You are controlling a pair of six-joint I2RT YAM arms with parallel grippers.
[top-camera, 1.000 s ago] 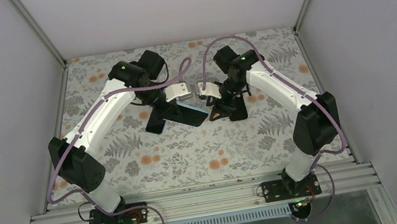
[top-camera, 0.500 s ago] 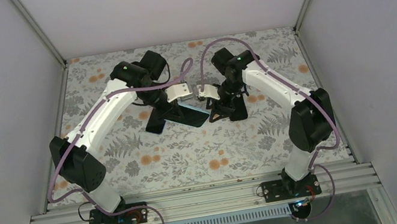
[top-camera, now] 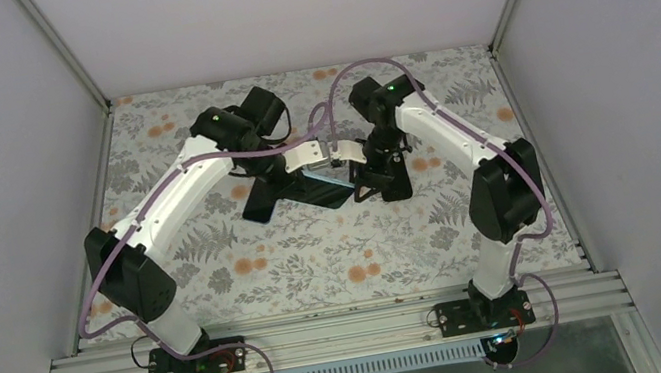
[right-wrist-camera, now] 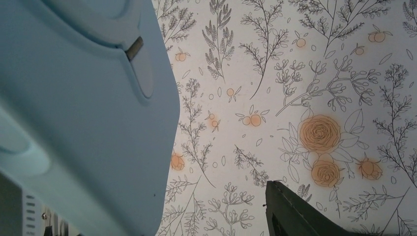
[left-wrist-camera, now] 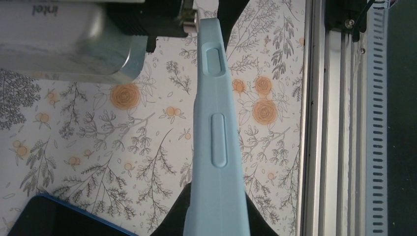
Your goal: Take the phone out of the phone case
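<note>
In the left wrist view a light blue phone case runs edge-on from the bottom to the top of the frame, its side buttons facing the camera. My left gripper is shut on it, with a black finger on each side. From above the case looks dark and bluish between the two grippers. I cannot tell the phone apart from it. The right wrist view shows the case's back filling the left side. My right gripper is open beside it. One dark finger shows and the other is hidden behind the case.
A dark flat thing with a blue rim lies on the flowered tablecloth at the lower left of the left wrist view. The right arm's grey camera housing hangs just beyond the case's far end. The aluminium rail marks the near edge.
The right arm has swung in towards the left, but its gripper has barely moved. The left gripper has shifted slightly right, still holding the case.
</note>
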